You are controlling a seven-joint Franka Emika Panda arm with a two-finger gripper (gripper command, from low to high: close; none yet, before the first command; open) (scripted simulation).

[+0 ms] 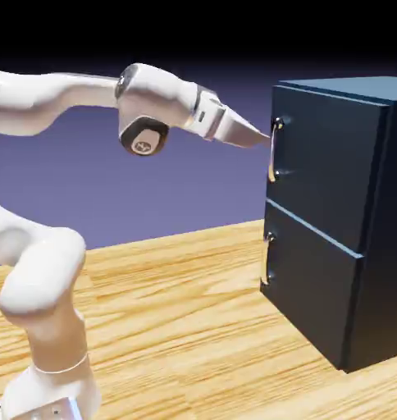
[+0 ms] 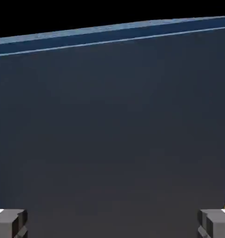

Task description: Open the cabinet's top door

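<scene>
While the cabinet [image 1: 349, 213] stands at the table's [image 1: 193, 328] right edge, its top door [image 1: 317, 164] shut, the gripper [image 1: 263, 138] is spread wide, its tips not yet at the door's silver handle [image 1: 273, 152].

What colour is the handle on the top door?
Shiny silver. The handle stands out against the dark navy top door, best in the exterior view.

Dark navy top door [image 2: 109, 135] filling the frame, cabinet [image 2: 133, 30] top edge lighter blue above, grey fingertips [image 2: 9, 222] wide apart at bottom corners
</scene>
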